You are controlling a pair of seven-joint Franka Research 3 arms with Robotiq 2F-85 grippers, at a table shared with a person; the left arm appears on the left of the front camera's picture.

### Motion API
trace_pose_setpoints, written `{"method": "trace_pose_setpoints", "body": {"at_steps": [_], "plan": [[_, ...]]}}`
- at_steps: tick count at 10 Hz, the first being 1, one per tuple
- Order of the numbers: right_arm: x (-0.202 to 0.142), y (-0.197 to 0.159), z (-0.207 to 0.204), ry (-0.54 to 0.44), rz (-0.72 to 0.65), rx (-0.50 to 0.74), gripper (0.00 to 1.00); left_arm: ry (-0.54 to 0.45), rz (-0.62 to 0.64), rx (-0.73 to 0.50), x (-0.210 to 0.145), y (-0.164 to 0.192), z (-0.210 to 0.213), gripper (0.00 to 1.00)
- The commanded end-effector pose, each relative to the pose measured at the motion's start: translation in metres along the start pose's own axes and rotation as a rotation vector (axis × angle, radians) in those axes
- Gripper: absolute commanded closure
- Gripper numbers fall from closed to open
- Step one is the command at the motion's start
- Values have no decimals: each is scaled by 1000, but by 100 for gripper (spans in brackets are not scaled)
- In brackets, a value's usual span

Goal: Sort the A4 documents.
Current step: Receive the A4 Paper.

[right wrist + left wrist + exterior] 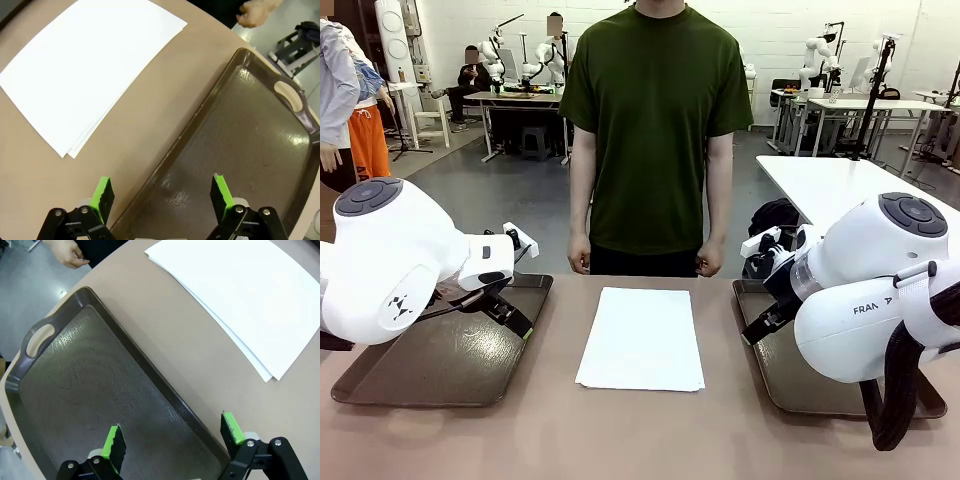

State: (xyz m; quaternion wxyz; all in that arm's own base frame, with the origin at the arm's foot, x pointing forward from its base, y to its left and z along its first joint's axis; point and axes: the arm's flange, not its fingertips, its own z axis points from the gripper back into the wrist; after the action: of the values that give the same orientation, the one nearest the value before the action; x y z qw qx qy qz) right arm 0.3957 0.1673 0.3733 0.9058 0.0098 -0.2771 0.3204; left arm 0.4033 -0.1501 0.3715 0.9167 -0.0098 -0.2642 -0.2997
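The A4 documents (640, 338) are a thin stack of plain white sheets, blank on the upper face, lying flat on the tan table (640, 440). The stack sits about midway across the table's width. Its short edges run parallel to the table's near edge and its long edges run toward the far edge. Bare table surface shows around all four sides. The sheets are not quite squared up: in both wrist views the edges of lower sheets peek out in a slight fan at a corner and along one long side. At least two layers show there; the exact count cannot be told. The top sheet looks smooth and uncreased.
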Motion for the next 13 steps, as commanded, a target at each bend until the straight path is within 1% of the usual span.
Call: {"method": "trace_pose_setpoints", "body": {"at_steps": [1,2,3,4,5,6,7,8,9,10,13], "plan": [[-16,-30,14,-15,-26,23,0,-77,6,13,-10,19,32,0],[-28,-52,25,-30,-53,28,0,-98,13,23,-19,37,51,0],[-38,-70,39,-68,-58,54,0,-121,30,0,-28,54,67,0],[-44,-84,52,-112,-58,89,0,-156,52,-54,-36,68,81,0],[-50,-99,67,-186,-62,168,0,-182,57,-79,-43,81,92,0],[-55,-112,77,-269,-75,242,0,-196,66,-143,-48,88,94,0],[-60,-122,85,-319,-87,272,0,-210,71,-228,-52,92,98,0],[-65,-130,92,-353,-100,280,0,-211,89,-268,-57,97,103,0],[-71,-137,97,-369,-103,285,0,-201,122,-270,-62,103,108,0],[-75,-141,101,-367,-107,303,0,-162,117,-289,-66,108,115,0],[-80,-150,110,-357,-152,321,0,-200,111,-261,-79,118,137,0]]}}
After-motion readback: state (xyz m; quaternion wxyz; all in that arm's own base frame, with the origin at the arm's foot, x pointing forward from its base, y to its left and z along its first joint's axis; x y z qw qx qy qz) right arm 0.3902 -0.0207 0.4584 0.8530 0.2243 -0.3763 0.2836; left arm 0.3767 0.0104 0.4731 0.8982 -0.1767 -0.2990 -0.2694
